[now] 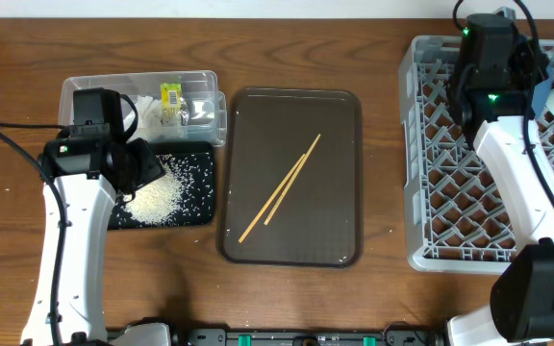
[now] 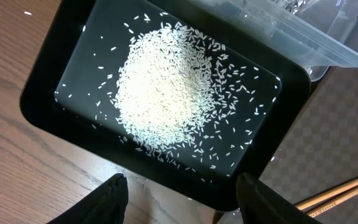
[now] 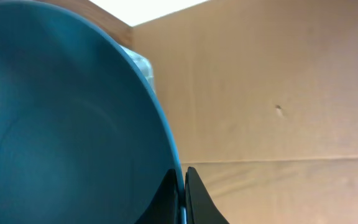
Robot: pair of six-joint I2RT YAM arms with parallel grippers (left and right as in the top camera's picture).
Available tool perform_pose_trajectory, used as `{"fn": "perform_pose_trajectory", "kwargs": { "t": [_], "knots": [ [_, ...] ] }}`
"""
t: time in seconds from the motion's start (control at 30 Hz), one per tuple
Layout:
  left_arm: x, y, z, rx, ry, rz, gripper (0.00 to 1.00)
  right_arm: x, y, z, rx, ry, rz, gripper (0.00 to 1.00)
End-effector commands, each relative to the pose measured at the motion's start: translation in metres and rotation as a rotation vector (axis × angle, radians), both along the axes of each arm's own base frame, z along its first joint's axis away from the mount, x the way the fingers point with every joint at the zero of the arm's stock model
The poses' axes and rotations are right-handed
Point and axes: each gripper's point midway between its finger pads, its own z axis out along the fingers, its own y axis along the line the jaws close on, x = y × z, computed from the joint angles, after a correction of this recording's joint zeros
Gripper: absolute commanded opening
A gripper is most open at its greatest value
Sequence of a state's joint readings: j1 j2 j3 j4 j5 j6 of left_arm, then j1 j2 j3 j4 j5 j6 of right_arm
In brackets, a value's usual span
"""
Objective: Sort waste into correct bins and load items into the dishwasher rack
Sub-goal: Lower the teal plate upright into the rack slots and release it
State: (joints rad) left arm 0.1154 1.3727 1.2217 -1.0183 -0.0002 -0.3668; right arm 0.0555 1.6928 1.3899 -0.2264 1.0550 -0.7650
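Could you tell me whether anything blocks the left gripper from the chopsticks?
Nothing visible does: the open left gripper hovers over the black rectangular tray; the thin wooden chopsticks lie uncovered on the brown tray.

The table (image 1: 354, 29) was brown wood with plain grain and a faint sheen. The tub (image 1: 85, 88) was clear, smooth plastic, and the wrapper (image 1: 171, 94) looked like glossy printed film. The black tray (image 2: 39, 93) was smooth and glossy, catching specks of light; the rice (image 2: 163, 87) was matt white. The brown tray (image 1: 335, 192) was smooth with a soft shine. The chopsticks (image 1: 282, 187) were pale bare wood. The rack (image 1: 421, 144) was matt grey plastic. The dish (image 3: 61, 124) was smooth, satin blue.
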Motion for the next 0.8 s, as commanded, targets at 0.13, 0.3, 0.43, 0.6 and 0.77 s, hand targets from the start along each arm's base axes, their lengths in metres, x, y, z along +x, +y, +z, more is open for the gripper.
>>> {"fn": "perform_pose_trajectory", "kwargs": {
  "t": [0.13, 0.3, 0.43, 0.6, 0.77],
  "knots": [
    [-0.001, 0.002, 0.0, 0.005, 0.002, 0.011, 0.59, -0.004, -0.006, -0.005, -0.05, 0.105, 0.004, 0.01],
    [-0.001, 0.002, 0.0, 0.005, 0.002, 0.011, 0.59, -0.007, -0.006, -0.018, -0.005, 0.118, 0.008, 0.01],
    [-0.001, 0.002, 0.0, 0.005, 0.002, 0.011, 0.59, -0.01, -0.006, -0.027, 0.0, 0.132, 0.005, 0.01],
    [-0.001, 0.002, 0.0, 0.005, 0.002, 0.011, 0.59, -0.012, 0.004, -0.037, 0.04, 0.089, 0.0, 0.01],
    [-0.001, 0.002, 0.0, 0.005, 0.002, 0.011, 0.59, -0.01, 0.027, -0.042, 0.094, 0.023, 0.016, 0.01]
  ]
}}
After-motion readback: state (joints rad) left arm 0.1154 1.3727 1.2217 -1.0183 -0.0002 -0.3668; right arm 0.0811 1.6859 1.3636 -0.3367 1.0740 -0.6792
